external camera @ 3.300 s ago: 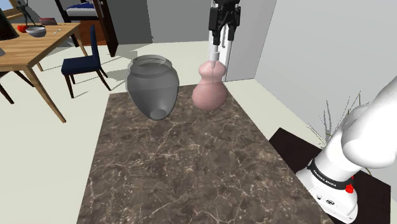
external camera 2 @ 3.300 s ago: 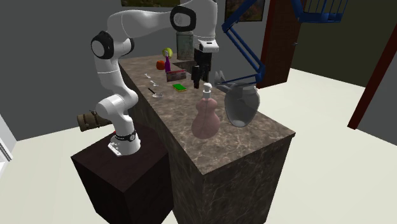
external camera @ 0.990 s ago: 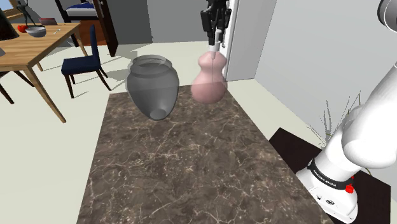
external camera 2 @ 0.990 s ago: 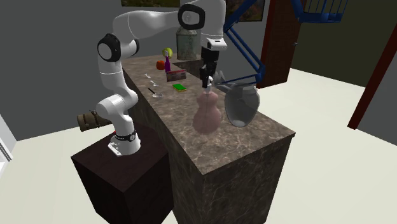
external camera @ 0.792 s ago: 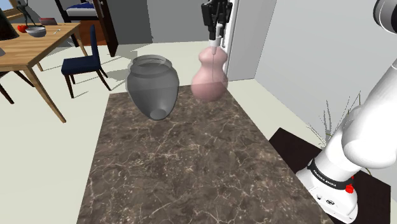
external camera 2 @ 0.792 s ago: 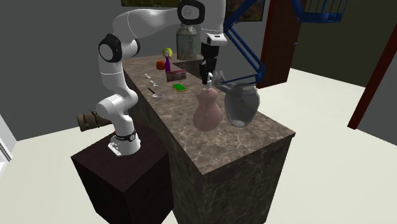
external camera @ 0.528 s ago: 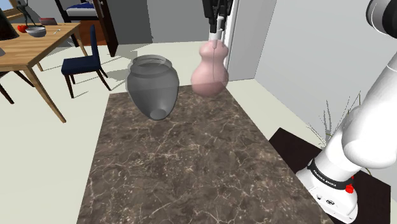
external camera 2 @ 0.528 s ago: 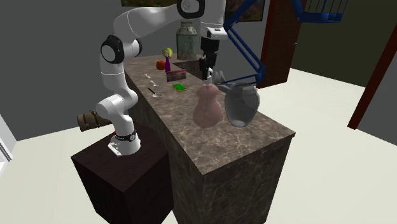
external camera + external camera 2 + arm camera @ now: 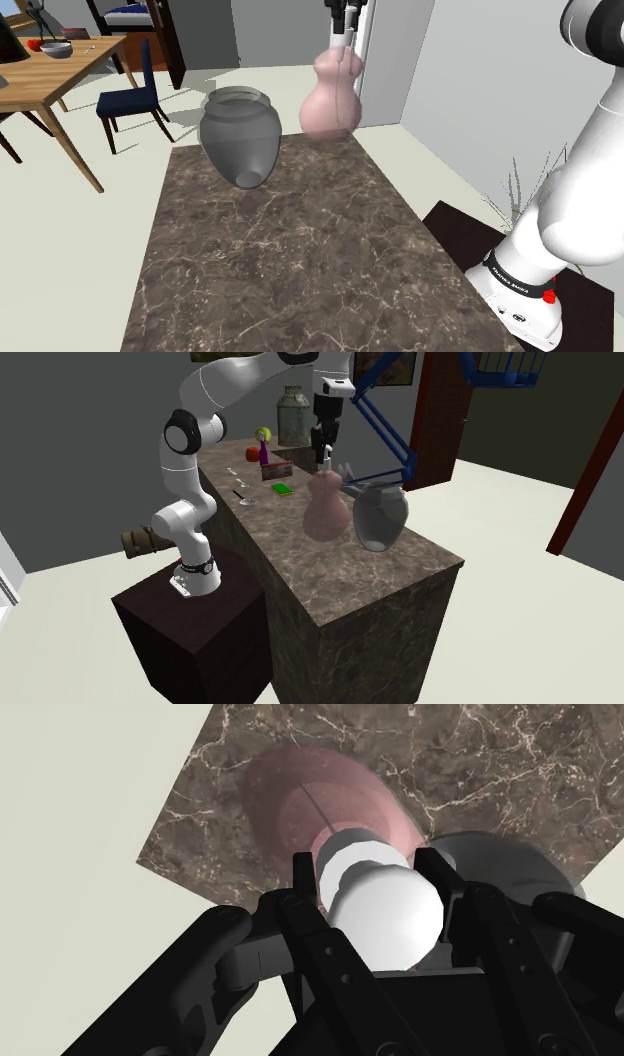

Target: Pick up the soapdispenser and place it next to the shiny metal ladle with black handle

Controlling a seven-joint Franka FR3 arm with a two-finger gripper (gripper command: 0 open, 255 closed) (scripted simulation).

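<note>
Though the white lettering on the black band [image 9: 520,285] at my base is too small to read, the shoulder view shows my gripper [image 9: 343,15] pinching the pump of the soap dispenser [image 9: 331,95], a translucent pink, gourd-shaped bottle hanging beneath it, off the marble countertop [image 9: 270,250]. Second exterior view: a grey vase [image 9: 380,517] stands just beside the hanging bottle. Wrist view: my fingers [image 9: 302,879] clasp the white pump head [image 9: 385,909], with the pink body beyond them.

Arm [image 9: 215,390] up high, hand [image 9: 366,864] vert. down, fingers [image 9: 302,889] tight on dispenser [image 9: 331,95] pump.
</note>
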